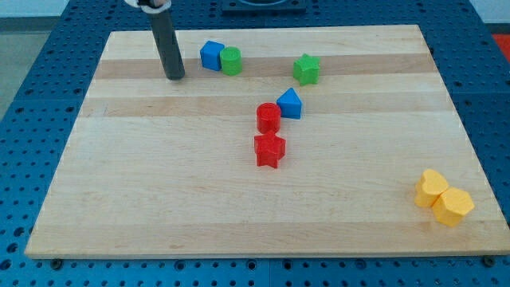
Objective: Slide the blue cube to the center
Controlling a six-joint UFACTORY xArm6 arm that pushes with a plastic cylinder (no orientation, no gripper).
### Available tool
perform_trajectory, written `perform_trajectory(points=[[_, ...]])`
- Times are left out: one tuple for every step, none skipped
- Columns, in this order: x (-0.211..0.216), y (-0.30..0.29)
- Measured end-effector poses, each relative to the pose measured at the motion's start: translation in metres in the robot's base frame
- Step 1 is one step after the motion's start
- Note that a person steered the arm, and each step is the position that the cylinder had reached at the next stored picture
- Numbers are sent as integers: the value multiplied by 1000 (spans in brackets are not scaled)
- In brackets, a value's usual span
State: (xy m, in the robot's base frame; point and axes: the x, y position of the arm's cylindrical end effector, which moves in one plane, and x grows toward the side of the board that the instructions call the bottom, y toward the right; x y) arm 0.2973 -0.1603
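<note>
A blue cube (211, 55) sits near the view's top, left of centre, touching a green cylinder (231, 60) on its right. My tip (175, 76) rests on the board to the left of the blue cube and slightly lower, with a small gap between them. A second blue block (290, 104), with a peaked top, lies near the board's middle, touching a red cylinder (268, 118). A red star (269, 150) lies just below the red cylinder.
A green star (306, 69) sits at the upper right of centre. Two yellow blocks (431, 188) (453, 206) sit together at the view's bottom right. The wooden board (159, 199) lies on a blue perforated table.
</note>
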Motion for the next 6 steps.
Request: perform_trajectory(points=[[-45, -1], [-76, 16], [-80, 51], [-79, 63], [-64, 63], [-43, 63]])
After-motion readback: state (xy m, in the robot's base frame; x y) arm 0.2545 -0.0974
